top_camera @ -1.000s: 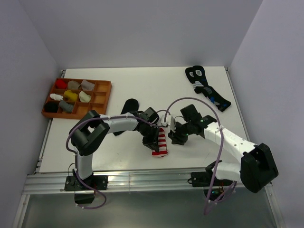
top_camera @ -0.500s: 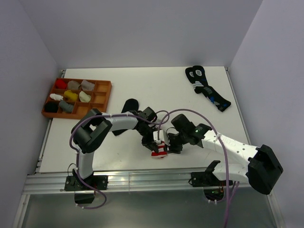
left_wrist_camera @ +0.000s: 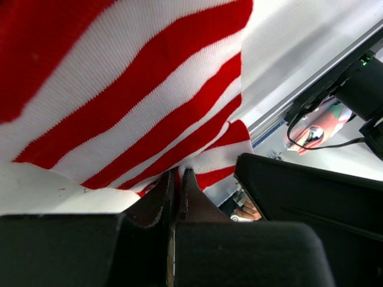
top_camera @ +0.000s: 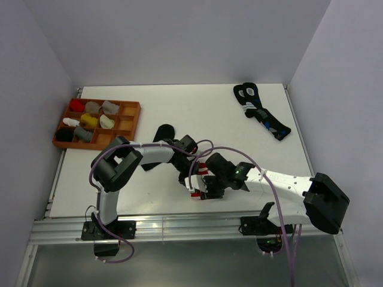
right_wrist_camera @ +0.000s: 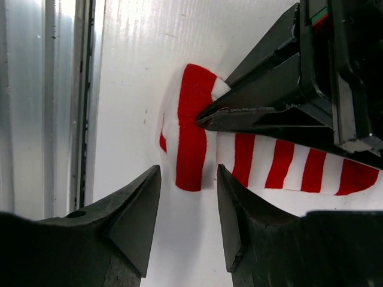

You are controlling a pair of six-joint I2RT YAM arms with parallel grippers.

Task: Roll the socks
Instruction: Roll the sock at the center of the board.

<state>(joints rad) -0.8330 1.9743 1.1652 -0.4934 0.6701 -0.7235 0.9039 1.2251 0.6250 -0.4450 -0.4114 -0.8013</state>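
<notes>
The red-and-white striped sock lies near the table's front edge, its end folded over. In the top view it is mostly hidden under both grippers. My left gripper is shut on a fold of the striped sock. Its fingers reach in from the right in the right wrist view. My right gripper is open, one finger on each side of the folded end, just short of it. The left gripper and right gripper almost touch. The black sock lies behind the left arm.
An orange tray with small sock bundles stands at the far left. Dark socks with white rings lie at the far right. The metal rail of the table's front edge runs close beside the striped sock.
The striped sock lay stretched out; now its near end is folded over. My right gripper has moved left and nearer, up to the sock's end beside the left gripper.
</notes>
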